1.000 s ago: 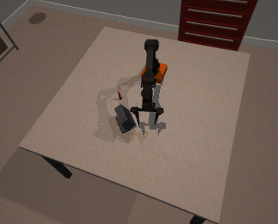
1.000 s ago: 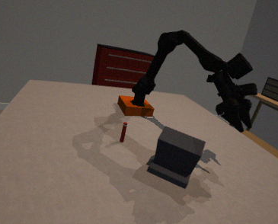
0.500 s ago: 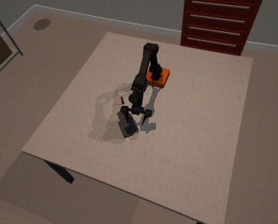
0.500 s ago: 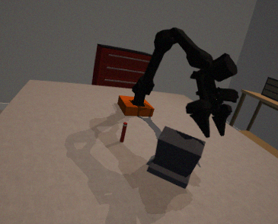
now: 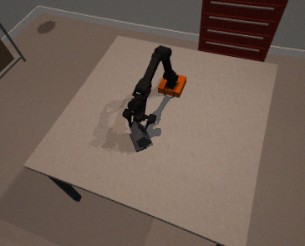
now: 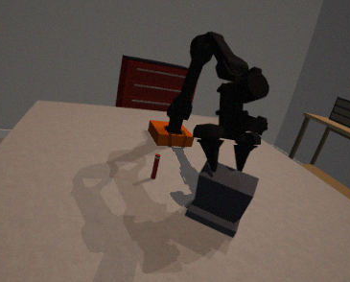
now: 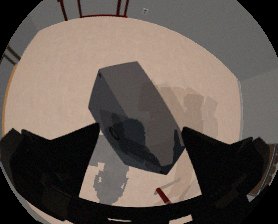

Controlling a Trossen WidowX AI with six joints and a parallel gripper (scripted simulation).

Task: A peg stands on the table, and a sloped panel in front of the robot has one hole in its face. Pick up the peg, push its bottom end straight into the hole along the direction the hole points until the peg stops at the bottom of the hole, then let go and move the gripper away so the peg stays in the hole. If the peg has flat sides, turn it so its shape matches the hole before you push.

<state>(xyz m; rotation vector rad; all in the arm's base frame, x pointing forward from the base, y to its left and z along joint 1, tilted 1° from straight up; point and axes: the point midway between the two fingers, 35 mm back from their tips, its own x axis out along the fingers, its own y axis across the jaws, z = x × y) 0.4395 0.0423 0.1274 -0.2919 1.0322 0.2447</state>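
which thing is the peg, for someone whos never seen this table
On the pale table, find the orange block under the arm. Between it and the dark sloped block stands the peg, the only slim red upright.

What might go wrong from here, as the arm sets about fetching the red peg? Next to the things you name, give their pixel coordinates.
The open tool point(image 5: 139, 129) point(image 6: 227, 169) point(image 7: 142, 129) hangs right over the dark block point(image 5: 140, 135) point(image 6: 226, 192) point(image 7: 140, 100), so lowering it there could knock or shift the block.

The red peg point(image 6: 155, 167) point(image 7: 163, 195) stands upright on the table, off to one side of the tool, so a sideways brush from a finger might topple it.
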